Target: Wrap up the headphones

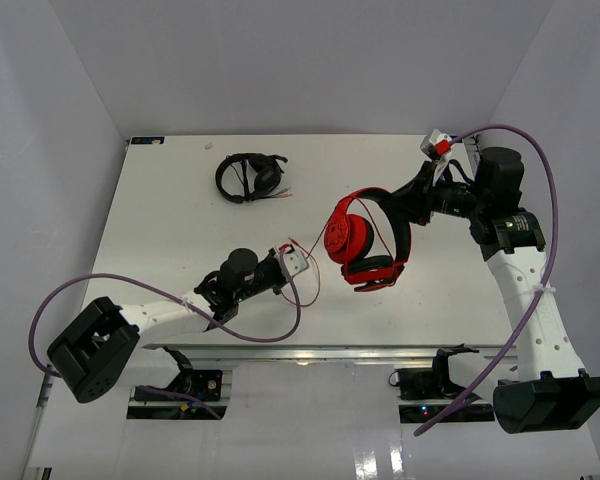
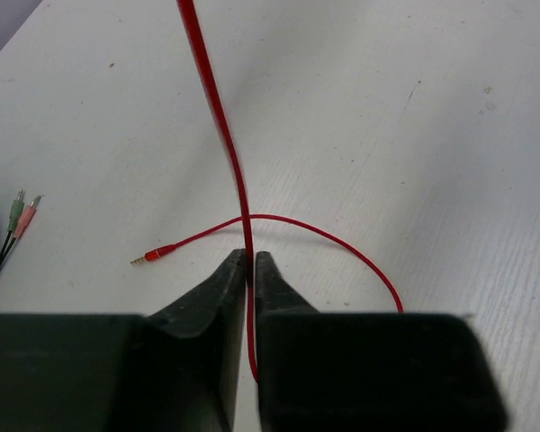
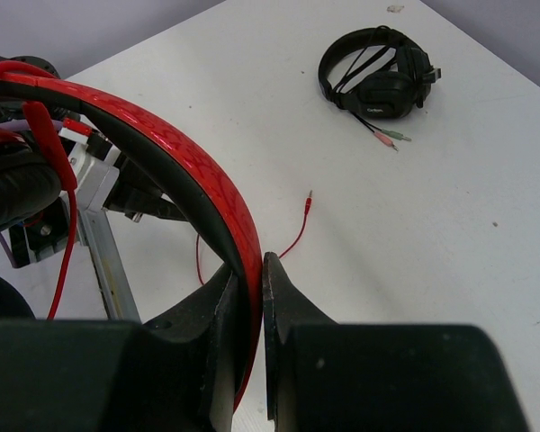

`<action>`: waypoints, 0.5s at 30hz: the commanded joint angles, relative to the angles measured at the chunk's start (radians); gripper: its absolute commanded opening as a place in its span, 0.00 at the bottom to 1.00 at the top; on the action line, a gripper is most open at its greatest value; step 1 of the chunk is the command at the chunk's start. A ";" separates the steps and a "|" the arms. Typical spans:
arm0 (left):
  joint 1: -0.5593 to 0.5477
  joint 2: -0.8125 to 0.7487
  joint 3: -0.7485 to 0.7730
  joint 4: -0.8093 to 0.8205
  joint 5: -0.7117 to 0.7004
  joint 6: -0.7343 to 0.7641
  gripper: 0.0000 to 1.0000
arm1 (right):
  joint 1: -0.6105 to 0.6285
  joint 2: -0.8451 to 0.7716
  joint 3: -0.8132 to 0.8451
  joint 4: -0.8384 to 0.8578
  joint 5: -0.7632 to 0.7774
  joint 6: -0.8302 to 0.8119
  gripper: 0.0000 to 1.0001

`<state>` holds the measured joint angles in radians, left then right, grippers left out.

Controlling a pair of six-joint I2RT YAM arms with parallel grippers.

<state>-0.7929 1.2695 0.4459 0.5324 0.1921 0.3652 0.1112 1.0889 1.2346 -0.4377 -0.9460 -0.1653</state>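
The red headphones (image 1: 365, 240) with black cushions hang above the table's middle. My right gripper (image 1: 400, 203) is shut on their red headband (image 3: 207, 180); it shows in the right wrist view (image 3: 250, 261). The thin red cable (image 2: 218, 117) runs from the headphones to my left gripper (image 1: 292, 262), which is shut on it, as the left wrist view (image 2: 250, 256) shows. Past the fingers the cable loops over the table and ends in a red plug (image 2: 155, 255), which also shows in the right wrist view (image 3: 308, 202).
All-black headphones (image 1: 250, 177) lie near the table's back edge, a little left of centre, with green and pink plugs (image 3: 394, 138) beside them; the plugs also show at the left edge of the left wrist view (image 2: 20, 214). White walls enclose the white table (image 1: 160, 220).
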 commanded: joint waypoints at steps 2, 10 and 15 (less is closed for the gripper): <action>0.004 -0.007 -0.006 0.021 0.040 -0.029 0.33 | -0.008 -0.029 0.041 0.068 -0.052 0.063 0.08; 0.004 0.030 -0.015 0.048 0.051 -0.050 0.31 | -0.013 -0.035 0.039 0.075 -0.058 0.078 0.08; 0.005 0.046 -0.024 0.065 0.078 -0.075 0.13 | -0.017 -0.032 0.039 0.083 -0.059 0.091 0.08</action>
<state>-0.7929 1.3075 0.4332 0.5590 0.2260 0.3220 0.1009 1.0851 1.2346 -0.4119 -0.9614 -0.1314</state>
